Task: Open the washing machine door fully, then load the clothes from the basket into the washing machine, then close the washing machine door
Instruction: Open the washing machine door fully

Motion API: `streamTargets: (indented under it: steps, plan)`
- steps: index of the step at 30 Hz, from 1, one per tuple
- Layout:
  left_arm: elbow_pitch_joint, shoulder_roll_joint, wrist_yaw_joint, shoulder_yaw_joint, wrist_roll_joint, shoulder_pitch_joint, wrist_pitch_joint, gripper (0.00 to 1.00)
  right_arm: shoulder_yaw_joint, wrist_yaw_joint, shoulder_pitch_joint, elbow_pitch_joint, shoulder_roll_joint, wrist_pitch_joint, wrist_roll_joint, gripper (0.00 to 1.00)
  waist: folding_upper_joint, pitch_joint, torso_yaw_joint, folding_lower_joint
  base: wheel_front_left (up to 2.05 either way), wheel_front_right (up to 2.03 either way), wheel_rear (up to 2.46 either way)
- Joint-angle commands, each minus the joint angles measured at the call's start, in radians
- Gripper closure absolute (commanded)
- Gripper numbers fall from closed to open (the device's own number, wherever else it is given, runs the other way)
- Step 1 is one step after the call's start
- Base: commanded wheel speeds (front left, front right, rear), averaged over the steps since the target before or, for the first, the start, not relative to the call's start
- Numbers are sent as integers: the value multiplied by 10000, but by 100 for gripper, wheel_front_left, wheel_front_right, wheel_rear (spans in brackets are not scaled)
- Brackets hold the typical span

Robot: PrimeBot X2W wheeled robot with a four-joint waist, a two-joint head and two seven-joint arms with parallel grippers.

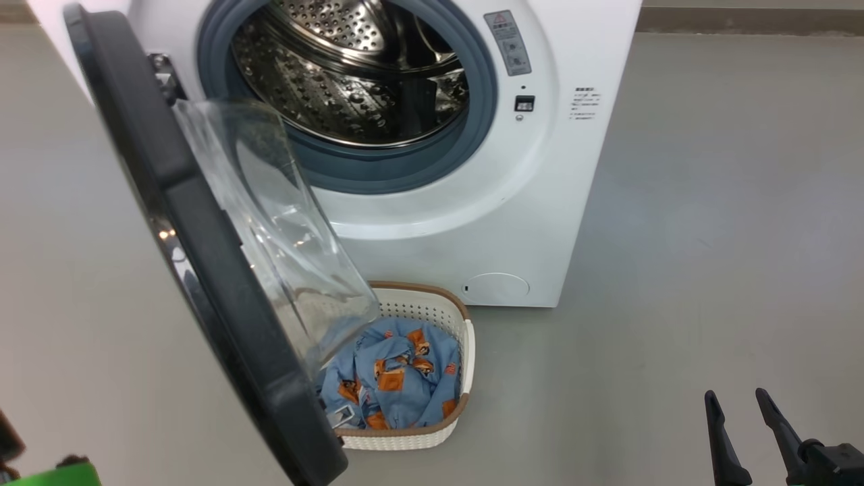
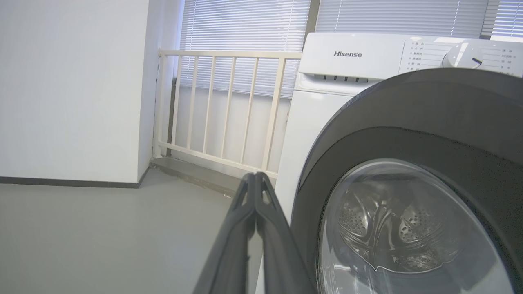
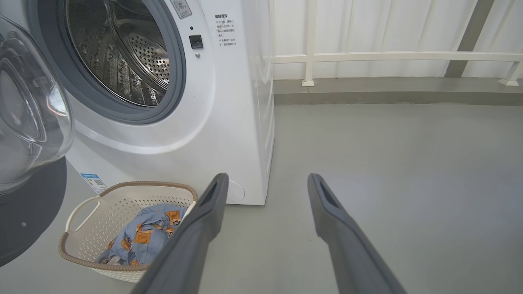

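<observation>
- Left pincer (image 2: 256,179): clenched, fingers pressed flat together with nothing between them. In the left wrist view it points past the outer face of the washing machine door (image 2: 408,114). Whether it touches the door cannot be told.
- Right pincer (image 3: 267,181): released, jaws wide and empty. It hangs low over the bare floor (image 1: 675,270), to the right of the basket (image 3: 122,204) and apart from it.
- The door (image 1: 202,270) stands swung out on its left hinge, its glass bowl overhanging the left part of the basket (image 1: 405,442). Judged open but not yet fully, since it covers part of the access to the load.
- Door handling: stiff, hinged and glossy. The glass bulge is likely slippery, so the dark rim is the sounder place to press.
- The clothes (image 1: 391,378) lie crumpled inside the basket, which sits on the floor against the front of the washing machine (image 1: 472,223), below the drum (image 1: 351,74).
- Clothes handling: soft, light and limp. They will drape and may trail over the basket rim. The raised fold at the middle of the heap (image 3: 143,237) offers the best pinch.
- Risk: the basket looks light and may slide or lift with a snagged garment.
</observation>
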Motion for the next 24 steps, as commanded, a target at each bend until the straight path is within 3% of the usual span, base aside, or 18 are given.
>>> streamTargets:
  steps: [1,6,13,19,24]
  plan:
    - [-1013,187,286,148,45,-471,-80,100,160,16,-246,-238,-55,-118,-42,0,-1,23,147,0,0,0,0]
    - [-2843,187,528,-596,273,-580,-80,100,116,16,-271,-236,-39,-118,-57,0,-1,23,398,0,0,0,0]
    - [-4566,187,318,-2132,444,-635,-80,100,129,16,-199,-214,-20,-118,-55,0,-1,8,724,0,0,0,0]
    - [-4982,187,-212,-4612,460,-253,-21,100,202,16,-195,-145,-7,-118,-46,0,-1,23,991,0,0,0,0]
    - [-4873,187,-423,-6065,278,-38,623,100,207,16,-234,-104,-5,-118,-25,0,-1,62,1142,0,0,0,0]
